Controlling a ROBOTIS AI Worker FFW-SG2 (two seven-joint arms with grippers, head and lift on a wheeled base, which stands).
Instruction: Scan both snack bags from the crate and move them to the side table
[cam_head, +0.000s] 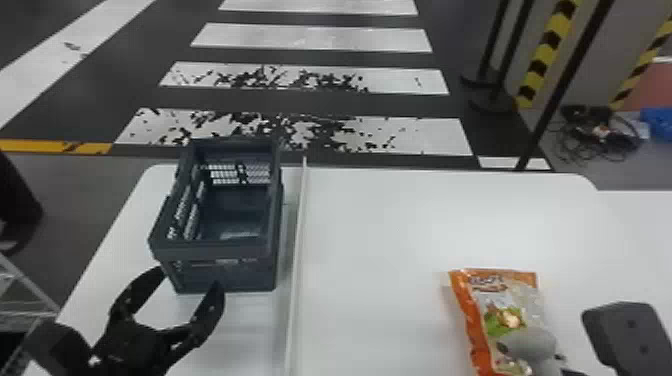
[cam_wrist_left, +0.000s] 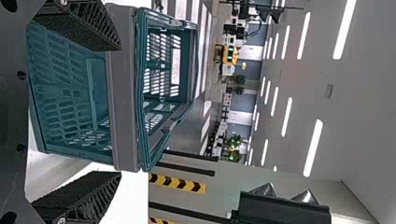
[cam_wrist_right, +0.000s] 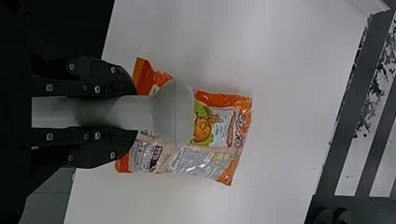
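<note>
Bag (cam_head: 500, 287): lies on the white table (cam_head: 400, 225) at the lower right of the head view, outside the crate. Crate (cam_head: 215, 252): stands upright at left of centre, on the far side of the raised strip (cam_head: 298, 250) from the bag.

Scanner (cam_wrist_right: 175, 112): clamped by its handle between the fingers of the right gripper (cam_wrist_right: 136, 112), its rounded head over the bag at the centre of the right wrist view. Contact between head and bag cannot be told. Left gripper (cam_head: 190, 277): at the lower left of the head view, by the crate's near wall, its fingers well apart with nothing held.

Stage of the task: the first half appears to be under way. One bag is out of the crate and probably at its scan; whether the code has been read cannot be told. Left to do, as judged, are confirming that scan and dealing with the second bag, whose place and state are uncertain. Which surface counts as the side table is also unclear, so delivery cannot be confirmed.
</note>
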